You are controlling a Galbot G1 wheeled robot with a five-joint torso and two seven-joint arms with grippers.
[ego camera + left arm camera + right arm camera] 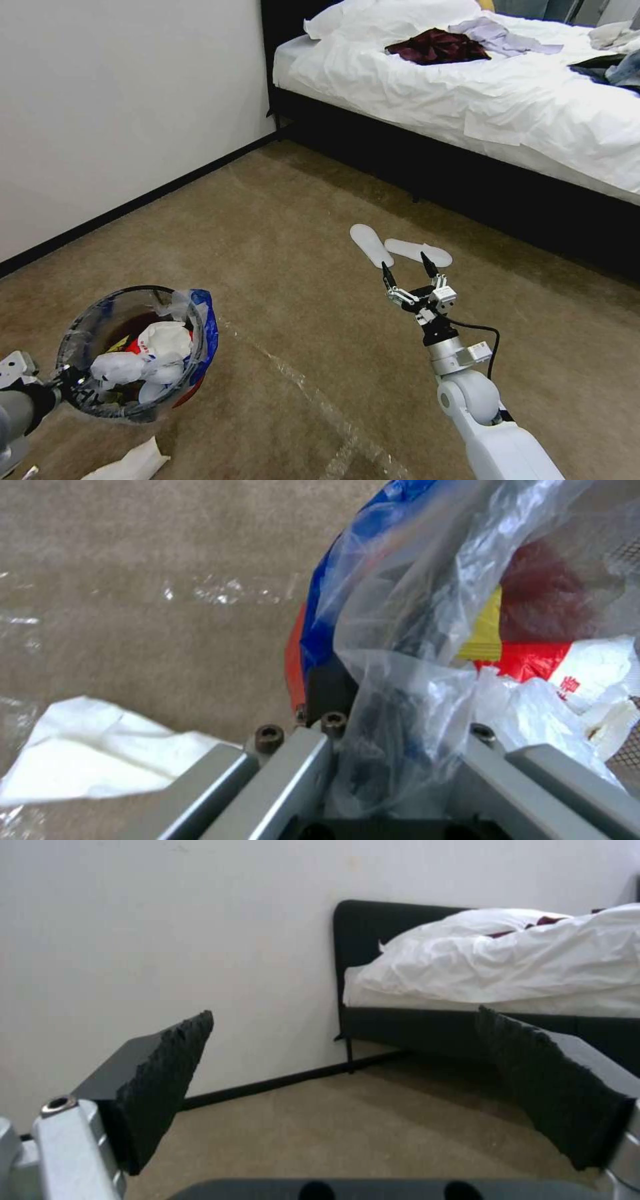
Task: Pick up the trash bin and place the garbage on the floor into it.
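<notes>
With the left gripper (pixel 63 390) clamped on the rim of the red-based, plastic-lined round trash bin (pixel 133 353) and the right gripper (pixel 408 275) spread wide and empty, the piled white tissues (pixel 143 357) could spill if the bin tips.

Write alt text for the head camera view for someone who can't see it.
The left gripper holds a small round red-based trash bin, clear-bag-lined and filled with crumpled white tissues, over brown carpet. The right gripper hovers open near two white slippers beside a white-sheeted bed; one white tissue lies on the floor.

white slippers (pixel 399 248), bed (pixel 480 100), maroon garment (pixel 437 47)
</notes>
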